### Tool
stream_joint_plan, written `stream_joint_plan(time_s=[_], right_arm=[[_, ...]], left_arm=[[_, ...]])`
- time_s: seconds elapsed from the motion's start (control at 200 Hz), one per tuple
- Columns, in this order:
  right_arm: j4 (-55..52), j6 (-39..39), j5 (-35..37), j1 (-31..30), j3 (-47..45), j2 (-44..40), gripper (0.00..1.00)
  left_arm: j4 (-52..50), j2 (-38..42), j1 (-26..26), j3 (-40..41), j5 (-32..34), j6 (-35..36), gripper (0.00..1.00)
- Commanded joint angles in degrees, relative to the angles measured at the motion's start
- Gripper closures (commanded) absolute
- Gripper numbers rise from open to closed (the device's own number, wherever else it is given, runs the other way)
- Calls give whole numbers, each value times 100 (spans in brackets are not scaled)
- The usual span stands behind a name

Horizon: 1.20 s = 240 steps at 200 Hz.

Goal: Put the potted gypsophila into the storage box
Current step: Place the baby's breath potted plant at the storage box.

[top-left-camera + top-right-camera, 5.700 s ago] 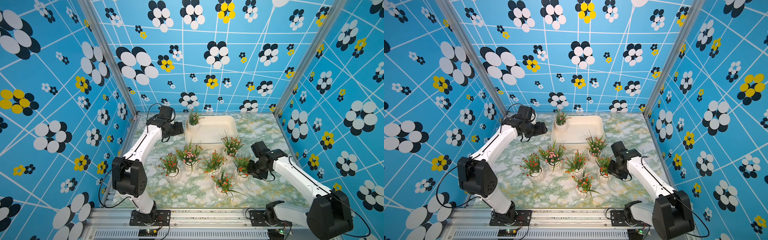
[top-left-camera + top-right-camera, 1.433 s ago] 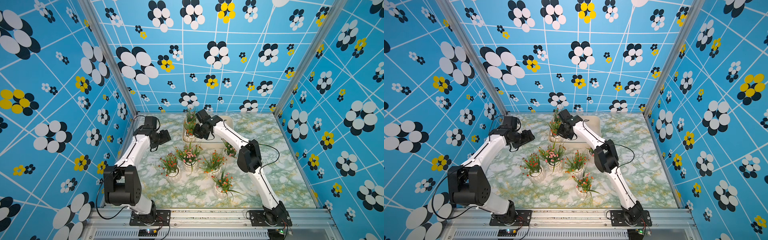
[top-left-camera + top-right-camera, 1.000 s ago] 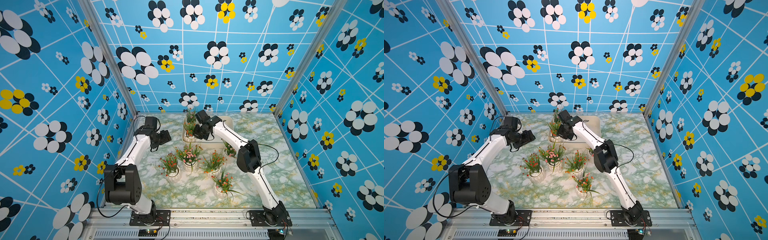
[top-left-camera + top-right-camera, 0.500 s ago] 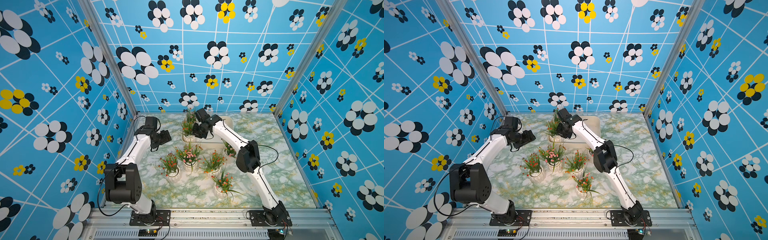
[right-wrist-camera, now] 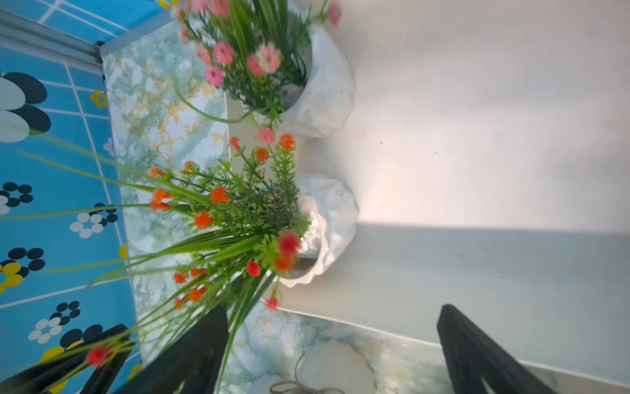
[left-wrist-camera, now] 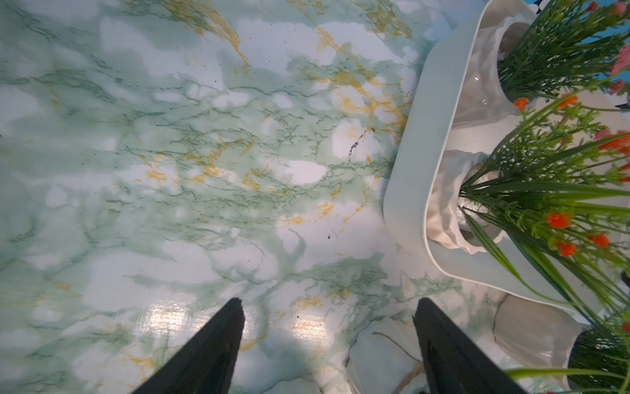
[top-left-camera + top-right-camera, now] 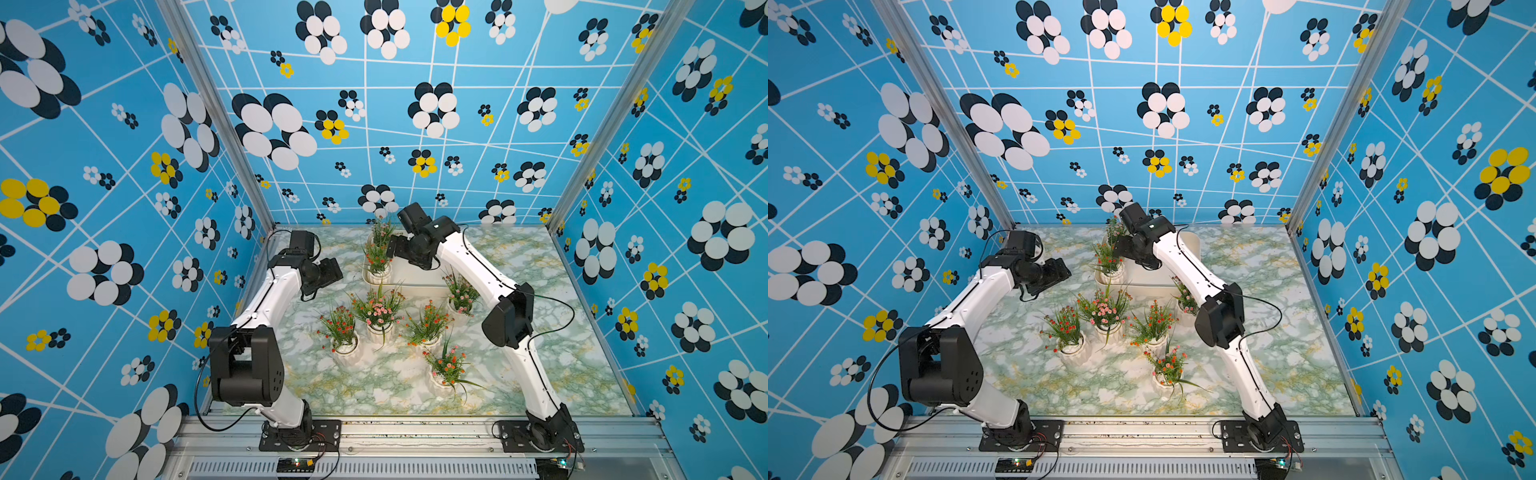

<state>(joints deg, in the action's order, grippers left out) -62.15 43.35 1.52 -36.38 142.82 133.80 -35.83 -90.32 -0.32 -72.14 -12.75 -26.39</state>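
Green marbled tabletop (image 7: 573, 374) between blue flower-patterned walls (image 7: 124, 166)

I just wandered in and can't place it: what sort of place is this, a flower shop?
Probably a robot test booth, not a shop: two white arms bolted to a metal rail, walls papered in a printed flower pattern, and potted gypsophila on a marble-look tabletop.

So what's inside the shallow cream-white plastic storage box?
A pink-flowered plant and an orange-flowered plant, each in a white ribbed pot, stand in the storage box. Beside them its floor is bare; the right arm covers part in both top views.
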Motion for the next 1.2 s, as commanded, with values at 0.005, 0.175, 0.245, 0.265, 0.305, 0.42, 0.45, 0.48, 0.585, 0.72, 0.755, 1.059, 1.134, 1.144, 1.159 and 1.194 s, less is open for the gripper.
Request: stream_joint_plan(time_s=[0.005, 0.175, 0.245, 0.265, 0.305, 0.42, 0.45, 0.48, 0.585, 0.72, 0.755, 1.059, 1.134, 1.144, 1.159, 1.194], right_arm=[[-806, -442, 800, 308, 43, -714, 1], [-1130, -1010, 955, 889, -543, -1433, 1], [-1137, -1188, 990, 1166, -969, -1752, 1], [-1114, -1226, 988, 1246, -1103, -1858, 1], [-1015, -1294, 984, 1403, -1437, -2078, 1], [-372, -1469, 705, 1837, -2702, -2817, 1], [-160, -1468, 621, 1942, -3035, -2991, 1], [26, -1470, 518, 2043, -3372, -3174, 1], [597, -1479, 321, 2285, -4391, -3670, 1], [856, -1485, 112, 2473, -5065, -3891, 1], [869, -1478, 72, 2502, -5283, -3893, 2], [1282, -1192, -196, 2685, -5941, -3935, 2], [1421, -1147, -242, 2689, -6128, -3940, 2], [1435, -1139, -245, 2693, -6151, -3947, 2], [1456, -1130, -258, 2697, -6198, -3942, 3], [1499, -1106, -287, 2722, -6257, -3946, 2]], left_arm=[[-417, 379, 259, -31, -180, -196, 17], [-1439, 1106, 673, 53, 295, -71, 9], [-2195, 1367, 970, 47, 526, -123, 5], [-2375, 1443, 1076, 80, 525, -151, 4], [-2704, 1629, 1312, 187, 440, -205, 0], [-3410, 2394, 1693, 614, 404, -317, 1], [-3579, 2630, 1718, 716, 429, -380, 1], [-3734, 2797, 1719, 823, 411, -436, 1], [-4231, 3265, 1690, 1157, 208, -599, 0], [-4510, 3680, 1501, 1566, 431, -693, 1], [-4516, 3719, 1449, 1686, 413, -710, 1], [-3451, 3268, 544, 2349, -71, -1295, 0], [-3114, 3041, 288, 2378, -178, -1407, 1], [-3081, 3004, 265, 2390, -196, -1418, 0], [-3038, 2949, 234, 2399, -217, -1448, 0], [-2957, 2832, 154, 2423, -213, -1509, 1]])
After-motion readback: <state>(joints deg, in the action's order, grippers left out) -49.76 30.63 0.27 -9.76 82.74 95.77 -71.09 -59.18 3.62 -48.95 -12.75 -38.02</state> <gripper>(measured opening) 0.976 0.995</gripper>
